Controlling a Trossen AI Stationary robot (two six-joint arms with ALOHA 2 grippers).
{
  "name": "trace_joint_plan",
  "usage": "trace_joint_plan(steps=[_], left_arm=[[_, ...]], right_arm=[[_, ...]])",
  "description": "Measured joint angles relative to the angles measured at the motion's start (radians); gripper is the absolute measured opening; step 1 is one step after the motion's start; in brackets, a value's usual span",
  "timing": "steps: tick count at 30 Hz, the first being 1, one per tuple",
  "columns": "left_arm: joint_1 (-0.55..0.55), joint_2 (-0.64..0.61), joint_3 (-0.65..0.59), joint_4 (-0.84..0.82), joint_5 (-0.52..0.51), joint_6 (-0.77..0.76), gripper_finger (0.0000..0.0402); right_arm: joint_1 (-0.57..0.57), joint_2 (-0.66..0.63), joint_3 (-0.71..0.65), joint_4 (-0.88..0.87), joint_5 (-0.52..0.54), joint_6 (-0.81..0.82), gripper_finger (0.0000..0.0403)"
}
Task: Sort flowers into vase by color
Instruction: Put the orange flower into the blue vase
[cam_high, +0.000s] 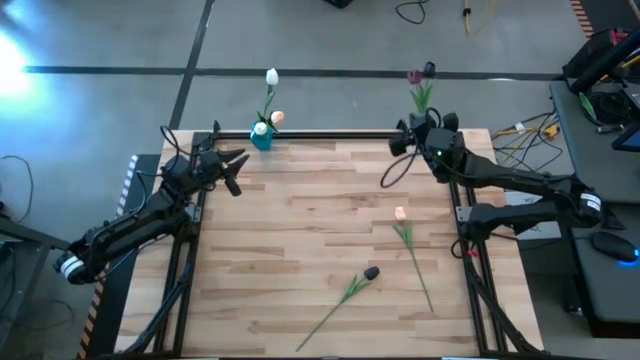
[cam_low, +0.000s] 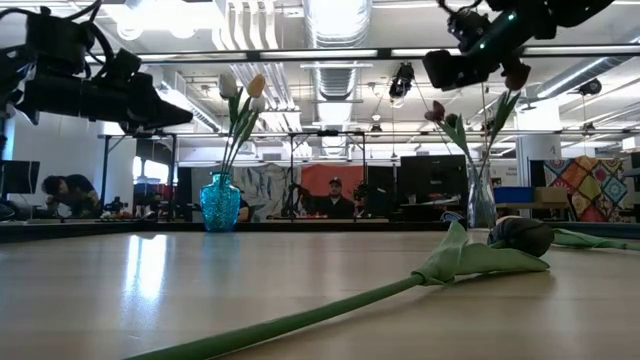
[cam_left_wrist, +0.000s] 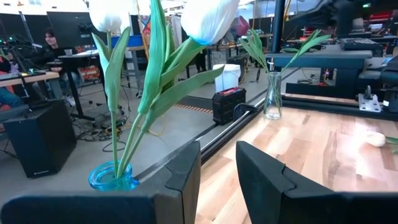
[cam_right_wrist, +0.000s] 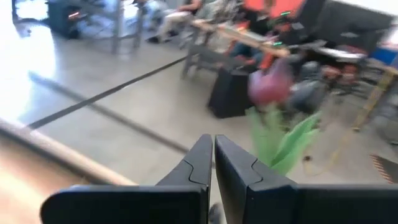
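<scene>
A blue vase (cam_high: 262, 138) (cam_low: 220, 203) at the table's far edge holds white and peach tulips (cam_left_wrist: 205, 18). A clear vase (cam_low: 480, 200) (cam_left_wrist: 272, 96) at the far right holds pink and dark purple tulips (cam_high: 422, 82). Two tulips lie flat on the table: a peach-headed one (cam_high: 400, 213) and a dark-headed one (cam_high: 371, 272) (cam_low: 520, 235). My left gripper (cam_high: 236, 168) (cam_left_wrist: 219, 163) hovers open just left of the blue vase, touching nothing. My right gripper (cam_high: 412, 130) (cam_right_wrist: 213, 152) is shut, held high beside the clear vase's tulips with a blurred pink head (cam_right_wrist: 270, 84) ahead of it.
Bare wooden tabletop (cam_high: 300, 240) lies between the two arms. A black rail (cam_high: 330, 133) runs along the far edge. Cables and equipment (cam_high: 600, 90) sit off the table's right side. People sit at desks (cam_low: 335, 200) in the room beyond.
</scene>
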Motion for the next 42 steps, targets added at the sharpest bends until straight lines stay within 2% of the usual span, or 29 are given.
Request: trace_joint_plan(steps=[9,15,18,21,24,29,33,39,42], left_arm=[[0.0,0.01,0.0,0.0,0.0,0.0,0.0087],[0.0,0.01,0.0,0.0,0.0,0.0,0.0087],[0.0,0.01,0.0,0.0,0.0,0.0,0.0087],[0.0,0.01,0.0,0.0,0.0,0.0,0.0087],[0.0,0.01,0.0,0.0,0.0,0.0,0.0087],[0.0,0.01,0.0,0.0,0.0,0.0,0.0087],[0.0,0.01,0.0,0.0,0.0,0.0,0.0087],[0.0,0.01,0.0,0.0,0.004,0.0,0.0087],[0.0,0.01,0.0,0.0,0.021,0.0,0.0087]], right_arm=[[0.183,-0.012,0.088,-0.396,-0.101,0.221,0.0013],[0.287,0.029,0.201,-0.61,-0.112,0.313,0.0013],[0.295,0.043,0.258,-0.649,-0.109,0.317,0.0013],[0.289,0.053,0.307,-0.664,-0.057,0.284,0.0013],[0.261,0.055,0.359,-0.682,-0.014,0.241,0.0013],[0.2,0.059,0.434,-0.727,-0.005,0.207,0.0015],[0.195,0.074,0.501,-0.814,-0.027,0.214,0.0046],[0.246,0.128,0.573,-1.06,-0.256,0.389,0.0126],[0.318,0.171,0.568,-1.175,-0.295,0.514,0.0154]])
